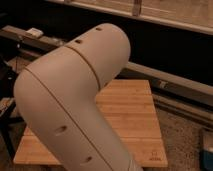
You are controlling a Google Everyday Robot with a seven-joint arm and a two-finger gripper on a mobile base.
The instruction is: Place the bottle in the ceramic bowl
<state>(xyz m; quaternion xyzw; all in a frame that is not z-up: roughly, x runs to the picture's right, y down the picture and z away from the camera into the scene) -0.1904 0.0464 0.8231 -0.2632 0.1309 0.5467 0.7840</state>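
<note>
Your arm's elbow (pixel 75 100) blocks the wooden table (pixel 132 112); gripper, bottle and ceramic bowl are out of view, so progress probably can't be judged.

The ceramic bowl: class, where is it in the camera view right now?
It cannot be seen: the robot arm fills the left and centre, hiding much of the wooden table. The bottle and the end effector are not in view either.
</note>
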